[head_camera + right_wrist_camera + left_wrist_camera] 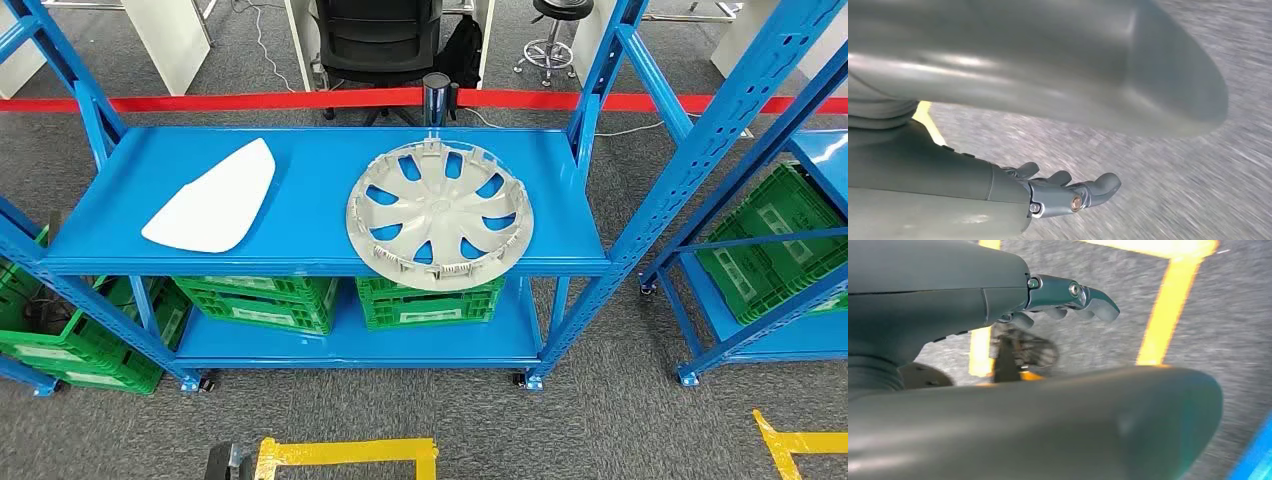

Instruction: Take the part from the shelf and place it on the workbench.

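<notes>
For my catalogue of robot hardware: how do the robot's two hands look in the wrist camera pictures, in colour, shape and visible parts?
Both look alike. The left hand has a smooth grey cover, a thick rounded grey thumb, and short darker, glossy fingers with a round silver screw at the side. The right hand has the same grey shell and dark fingers, with a copper-coloured screw. No cables or markings show.

Matt grey plastic hubcap (pixel 440 214), glossy painted-metal shelf (pixel 310 170)

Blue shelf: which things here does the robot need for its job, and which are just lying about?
For the job:
- silver round plastic wheel cover or white flat triangular panel, either may be the part
- blue metal shelf they lie on

Just lying about:
- green plastic crates underneath
- black office chair
- red barrier tape
- yellow floor tape
</notes>
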Controlling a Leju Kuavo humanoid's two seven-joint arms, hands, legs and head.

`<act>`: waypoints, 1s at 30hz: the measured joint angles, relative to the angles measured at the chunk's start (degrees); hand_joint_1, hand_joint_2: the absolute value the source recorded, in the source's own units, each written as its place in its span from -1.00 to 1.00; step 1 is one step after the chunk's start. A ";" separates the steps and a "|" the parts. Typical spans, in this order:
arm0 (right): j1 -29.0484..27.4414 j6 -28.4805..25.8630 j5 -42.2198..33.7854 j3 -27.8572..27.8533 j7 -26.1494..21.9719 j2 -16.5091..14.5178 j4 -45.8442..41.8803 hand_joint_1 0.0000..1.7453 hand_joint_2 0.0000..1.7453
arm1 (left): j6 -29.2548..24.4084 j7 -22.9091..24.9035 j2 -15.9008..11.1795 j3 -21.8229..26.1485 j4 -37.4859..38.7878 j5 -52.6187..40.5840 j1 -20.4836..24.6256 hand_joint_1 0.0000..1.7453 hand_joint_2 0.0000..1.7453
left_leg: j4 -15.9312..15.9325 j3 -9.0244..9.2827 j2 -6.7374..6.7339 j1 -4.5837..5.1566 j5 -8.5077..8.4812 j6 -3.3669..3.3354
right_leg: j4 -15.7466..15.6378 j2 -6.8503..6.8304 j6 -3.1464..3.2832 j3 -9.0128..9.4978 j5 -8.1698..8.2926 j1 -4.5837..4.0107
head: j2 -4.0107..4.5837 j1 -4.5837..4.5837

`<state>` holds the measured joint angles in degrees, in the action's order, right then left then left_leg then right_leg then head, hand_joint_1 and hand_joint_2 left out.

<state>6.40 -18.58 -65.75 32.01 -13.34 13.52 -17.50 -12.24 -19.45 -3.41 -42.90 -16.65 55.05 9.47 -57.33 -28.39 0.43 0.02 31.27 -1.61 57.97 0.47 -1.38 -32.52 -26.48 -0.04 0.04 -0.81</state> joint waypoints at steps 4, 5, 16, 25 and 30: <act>0.04 -2.75 0.13 0.19 -1.76 1.74 -2.72 -1.00 -1.00 | -1.07 -2.04 -0.48 -0.92 -0.03 0.29 1.20 -1.00 -1.00 | 0.00 0.02 0.00 0.02 -0.01 -0.01 | 0.00 0.00 -0.01 0.01 0.01 0.02 | 0.00 -0.01; -0.03 -3.62 0.46 0.19 -2.00 2.17 -3.64 -1.00 -1.00 | -1.35 -2.56 -0.60 -1.11 -0.07 0.28 1.46 -1.00 -1.00 | 0.00 0.02 0.00 0.02 -0.01 -0.01 | 0.00 0.00 -0.01 0.02 0.01 0.02 | 0.00 -0.01; -2.09 -10.08 11.75 -1.52 -0.47 4.47 -16.93 -1.00 1.00 | -4.44 -6.34 -1.68 -1.72 -2.96 -3.43 2.76 -1.00 -1.00 | 0.00 0.03 -0.03 0.04 -0.02 -0.03 | 0.00 0.03 -0.04 0.03 0.02 0.04 | 0.00 -0.07; -3.41 -12.69 23.83 -4.15 2.99 5.14 -30.77 -1.00 1.00 | -6.65 -7.93 -2.67 -0.31 -7.92 -9.00 2.88 -1.00 -1.00 | 0.00 0.02 -0.03 0.07 -0.04 -0.06 | 0.00 0.02 -0.05 0.03 0.03 0.06 | 0.00 -0.05; -3.99 -13.55 30.22 -5.56 4.87 5.41 -38.59 -1.00 1.00 | -7.59 -8.38 -3.18 1.36 -11.12 -12.20 2.85 -1.00 -1.00 | 0.00 0.02 -0.03 0.07 -0.05 -0.06 | 0.01 0.02 -0.04 0.03 0.03 0.07 | 0.00 -0.03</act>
<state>2.41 -32.12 -35.53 26.45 -8.47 18.93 -56.09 -19.83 -27.83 -6.59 -41.54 -27.77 42.85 12.31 -57.33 -28.37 0.40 0.08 31.22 -1.68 57.98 0.49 -1.43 -32.50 -26.45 0.03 0.04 -0.84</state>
